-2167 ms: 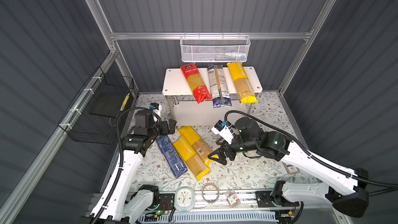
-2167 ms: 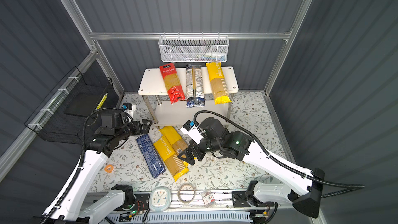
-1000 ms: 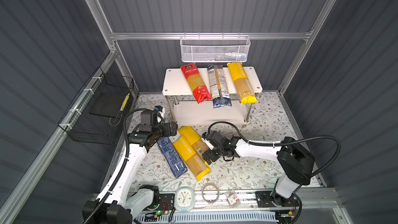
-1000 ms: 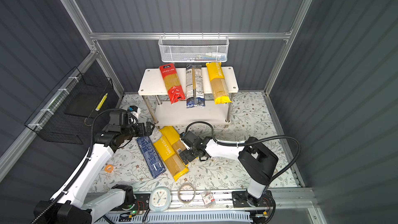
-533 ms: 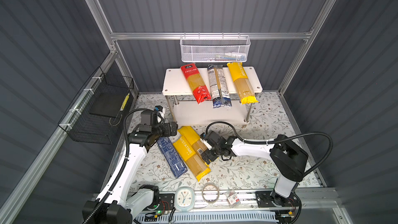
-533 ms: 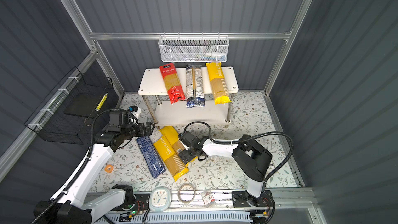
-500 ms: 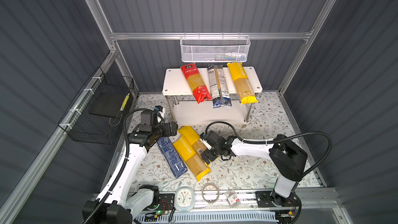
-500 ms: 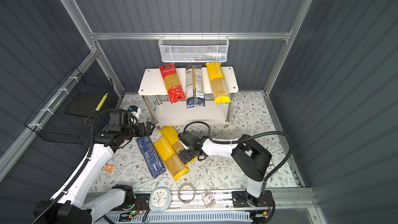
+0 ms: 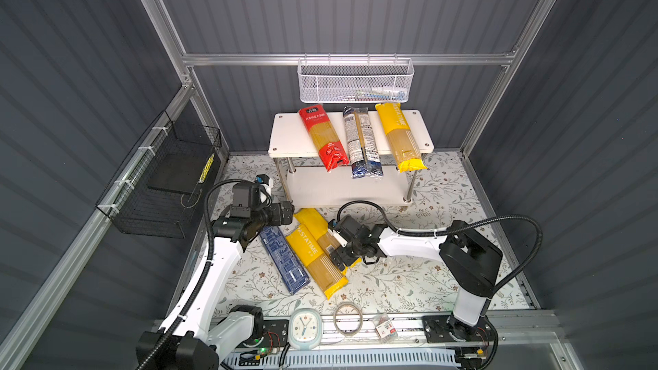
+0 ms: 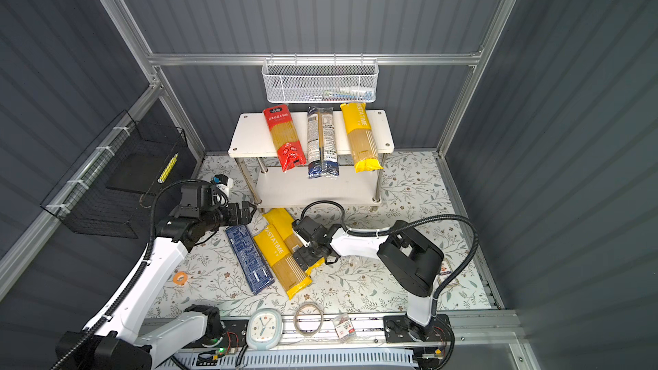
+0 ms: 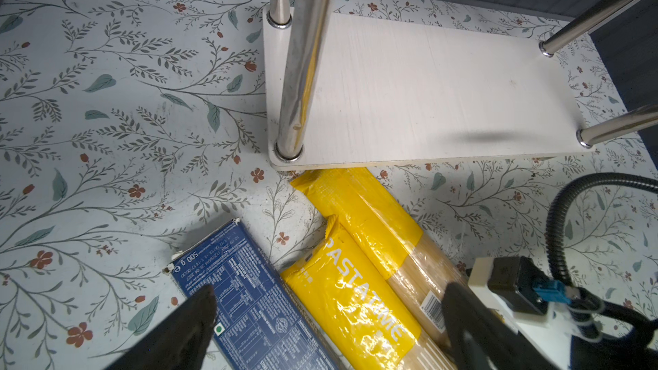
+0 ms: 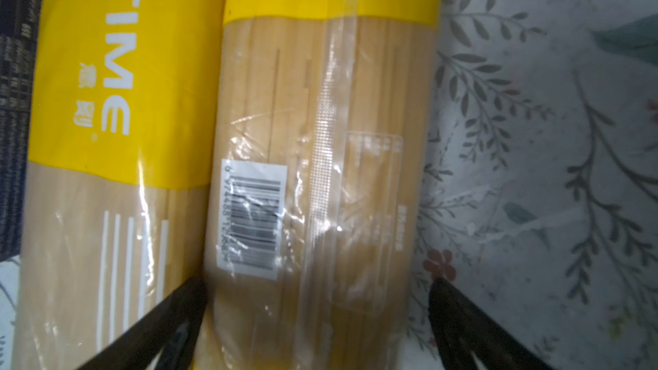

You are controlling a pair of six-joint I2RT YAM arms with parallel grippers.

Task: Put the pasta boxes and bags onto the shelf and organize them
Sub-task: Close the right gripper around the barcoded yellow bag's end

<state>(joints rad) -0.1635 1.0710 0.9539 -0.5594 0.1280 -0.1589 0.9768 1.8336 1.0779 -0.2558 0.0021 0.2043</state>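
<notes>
Yellow is the colour to watch. In a top view the right gripper (image 9: 342,260) sits low over the right-hand yellow plastic spaghetti bag (image 9: 318,231) on the floral mat. Its fingers are spread wide across the bag and nothing is held. That bag lies just near of the white two-tier shelf (image 9: 288,137), tight against a second yellow "PASTATIME" bag (image 9: 309,253) on its left. A dark-blue patterned pasta box (image 9: 285,261) lies further left. On the top board are a red spaghetti bag (image 9: 322,137), a clear bag with dark-blue ends (image 9: 361,144) and a third yellow bag (image 9: 400,137). The lower board is bare. The left gripper (image 9: 286,213) hovers by the shelf's near-left leg.

Over to the left wrist view: its black fingers (image 11: 192,322) gape wide and empty above the box and the PASTATIME bag, clear of the action.

The right wrist view has the detail. One fingertip (image 12: 194,288) sits in the seam between the two yellow bags and the other is on the mat side. The barcode bag is between them, apparently not yet squeezed.

To do this well, I'd seat the tips lower so they close under the bundle's curve. The seam-side finger should stay off the neighbour's film, and the squeeze should be gentle, since spaghetti snaps and film slips. The hold looks nearer the bag's near end than its middle, so expect droop; lift level and slowly.
</notes>
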